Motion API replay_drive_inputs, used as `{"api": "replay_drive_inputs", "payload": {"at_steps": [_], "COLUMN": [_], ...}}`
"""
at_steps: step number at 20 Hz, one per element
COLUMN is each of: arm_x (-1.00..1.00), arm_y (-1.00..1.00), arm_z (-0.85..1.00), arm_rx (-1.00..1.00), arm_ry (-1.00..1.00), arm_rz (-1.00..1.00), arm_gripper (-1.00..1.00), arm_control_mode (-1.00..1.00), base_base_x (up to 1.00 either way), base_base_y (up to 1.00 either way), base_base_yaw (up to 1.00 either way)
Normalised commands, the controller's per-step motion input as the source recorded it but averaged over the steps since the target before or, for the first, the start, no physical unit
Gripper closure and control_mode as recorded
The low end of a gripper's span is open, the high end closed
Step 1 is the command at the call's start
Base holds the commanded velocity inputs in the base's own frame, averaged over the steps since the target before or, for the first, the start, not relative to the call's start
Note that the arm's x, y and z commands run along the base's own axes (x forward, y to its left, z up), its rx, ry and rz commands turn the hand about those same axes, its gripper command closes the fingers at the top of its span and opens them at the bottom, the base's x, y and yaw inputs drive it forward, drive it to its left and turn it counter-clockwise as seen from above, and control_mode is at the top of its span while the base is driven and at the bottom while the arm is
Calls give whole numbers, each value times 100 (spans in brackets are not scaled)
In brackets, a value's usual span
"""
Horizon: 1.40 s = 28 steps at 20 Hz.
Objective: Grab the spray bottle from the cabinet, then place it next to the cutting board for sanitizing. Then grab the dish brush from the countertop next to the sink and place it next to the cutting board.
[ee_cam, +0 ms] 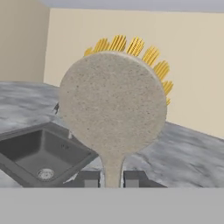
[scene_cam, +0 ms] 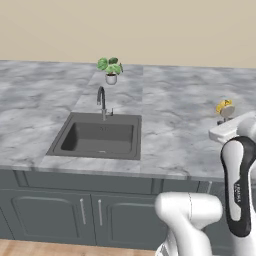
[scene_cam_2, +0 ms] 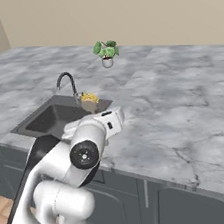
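Hand (ee_cam: 112,178) clamped on dish brush (ee_cam: 113,103) handle (speckled round head, yellow bristles), above veined marble countertop (scene_cam: 170,125), near sink (scene_cam: 97,136)

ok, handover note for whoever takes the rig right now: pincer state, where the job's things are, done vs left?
Pincer: shut on the handle of the small dish brush with yellow bristles and pale grey round head, held up above the light grey veined marble countertop.
Brush is in the air just right of the dark grey recessed sink; it also shows in the left base view and the right base view.
Spray bottle and cutting board: not in these views, so the bottle step can't be confirmed.
Done: brush picked up.
Left: carry it to the cutting board and set it down beside it.
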Motion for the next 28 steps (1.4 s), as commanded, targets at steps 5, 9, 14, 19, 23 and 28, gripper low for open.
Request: {"api": "replay_drive_inputs", "payload": {"at_steps": [5, 9, 14, 19, 23, 28], "arm_x": [-56, 0, 0, 0, 0, 0], "arm_y": [0, 0, 0, 0, 0, 0], "arm_z": [33, 0, 0, 0, 0, 0], "arm_rx": [0, 0, 0, 0, 0, 0], "arm_ry": [-4, 0, 0, 0, 0, 0], "arm_rz": [0, 0, 0, 0, 0, 0], "arm_gripper": [100, 100, 100, 100, 100, 100], "arm_control_mode": [100, 100, 100, 100, 100, 100], "base_base_x": [-20, -36, 4, 2, 0, 0], "base_base_y": [0, -1, -14, -20, -16, -28], "base_base_yaw": [0, -12, -71, -93, -97, -94]}}
